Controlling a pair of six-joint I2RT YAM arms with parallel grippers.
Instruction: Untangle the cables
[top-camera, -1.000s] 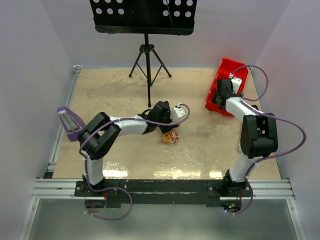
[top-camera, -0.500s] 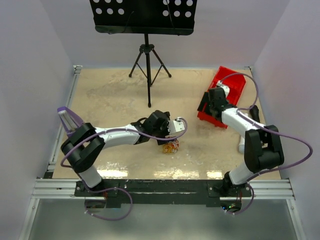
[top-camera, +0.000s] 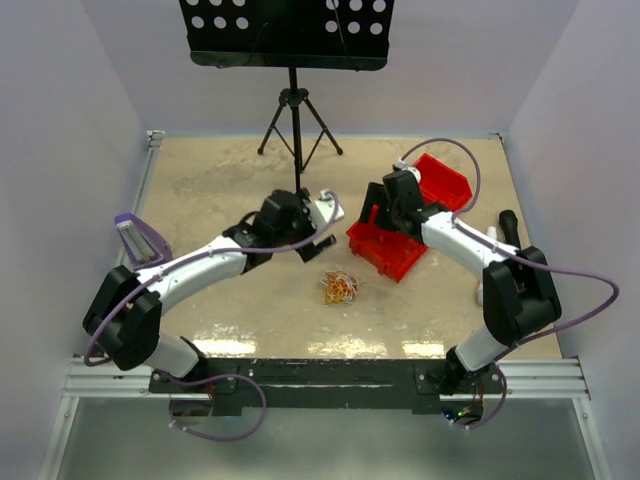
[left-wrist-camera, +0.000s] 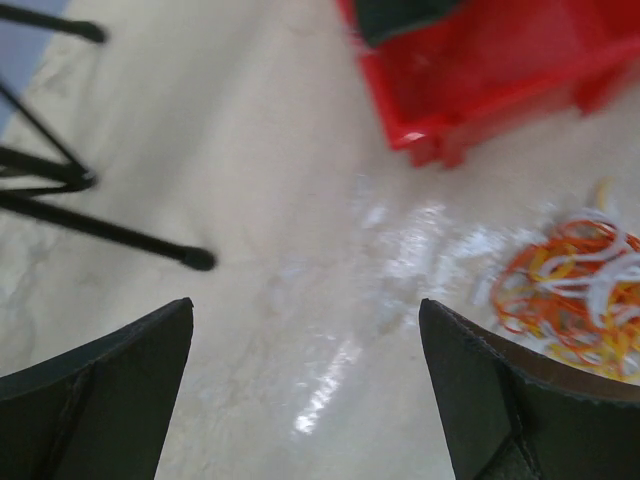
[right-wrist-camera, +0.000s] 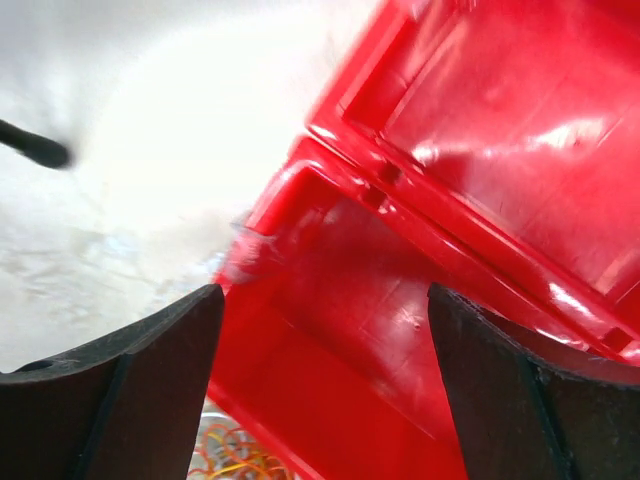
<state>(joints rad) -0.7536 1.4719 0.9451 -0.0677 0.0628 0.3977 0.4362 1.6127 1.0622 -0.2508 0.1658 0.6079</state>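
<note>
The cables (top-camera: 340, 288) lie as a small clump of orange, yellow and white wires on the table, in front of both grippers. My left gripper (top-camera: 315, 240) is open and empty, just above and left of the clump. In the left wrist view my gripper (left-wrist-camera: 305, 300) hangs over bare table with the cables (left-wrist-camera: 580, 300) to its right. My right gripper (top-camera: 372, 218) is open over the near end of a red bin (top-camera: 402, 252). In the right wrist view my gripper (right-wrist-camera: 323, 290) has the red bin (right-wrist-camera: 480, 150) under its jaws, and the cables (right-wrist-camera: 235, 455) show at the bottom edge.
A black music stand on a tripod (top-camera: 294, 125) stands at the back middle; its legs (left-wrist-camera: 100, 230) show in the left wrist view. A purple holder (top-camera: 137, 242) sits at the left table edge. A black object (top-camera: 506, 224) lies at the right edge.
My right gripper has swung left towards the middle and the red bin has come with it. My left gripper has lifted back and left off the cables, which stay on the table.
</note>
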